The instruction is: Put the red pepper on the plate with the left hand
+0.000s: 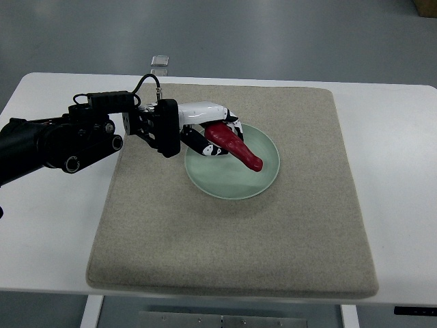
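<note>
My left hand (208,131) is clamped on the red pepper (235,147), fingers wrapped round its thick end, just left of frame centre. Pepper tip angles down-right over the pale green plate (263,179), which sits on the beige mat (273,239).

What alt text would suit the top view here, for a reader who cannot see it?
The left robot hand holds a red pepper over a pale green plate, the pepper's tip pointing toward the plate's lower-right rim. The plate sits on a beige mat that covers most of a white table. The right arm is not visible.
</note>
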